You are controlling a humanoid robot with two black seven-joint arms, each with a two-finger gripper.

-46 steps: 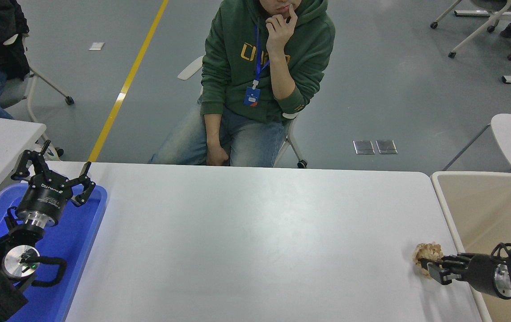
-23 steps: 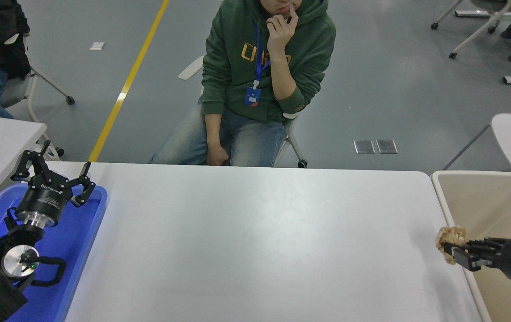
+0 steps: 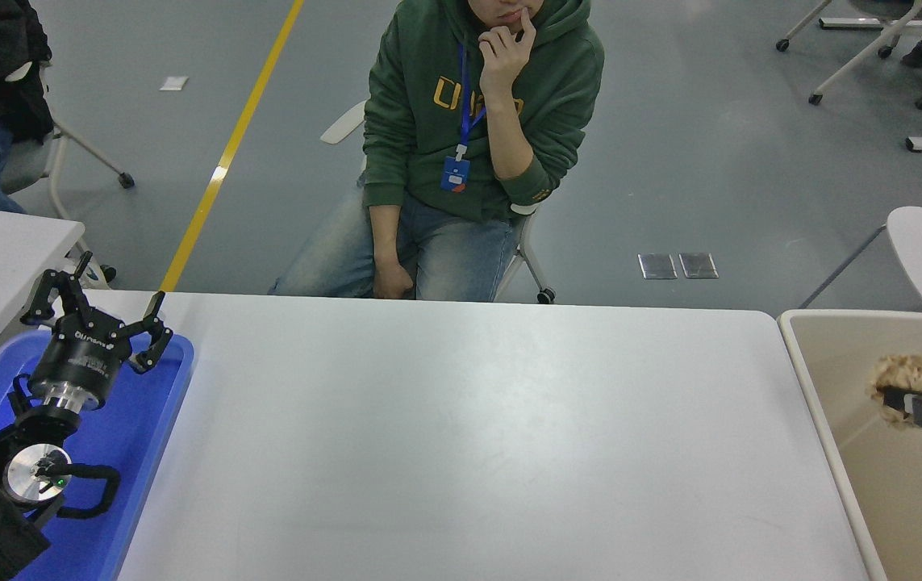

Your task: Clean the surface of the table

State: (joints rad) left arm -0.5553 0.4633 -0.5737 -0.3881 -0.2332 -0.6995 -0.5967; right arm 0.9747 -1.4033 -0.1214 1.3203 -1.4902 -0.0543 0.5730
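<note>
My right tool (image 3: 904, 397) clamps crumpled tan paper wad (image 3: 900, 375), now over beige plastic bin (image 3: 848, 323), off smooth matte white surface (image 3: 461, 436) spanning centre. My left tool (image 3: 98, 311) parked, fingers apart, over blue tray (image 3: 162, 403).

Lab: yellow floor line (image 3: 228, 157), wheeled chairs (image 3: 872, 48)

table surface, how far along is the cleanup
The table surface shows no loose debris, so the pickup looks done. In hand: the right end effector grips a crumpled tan wad over the beige bin. Left to do: release it into the bin. The left end effector sits parked over the blue tray.
</note>
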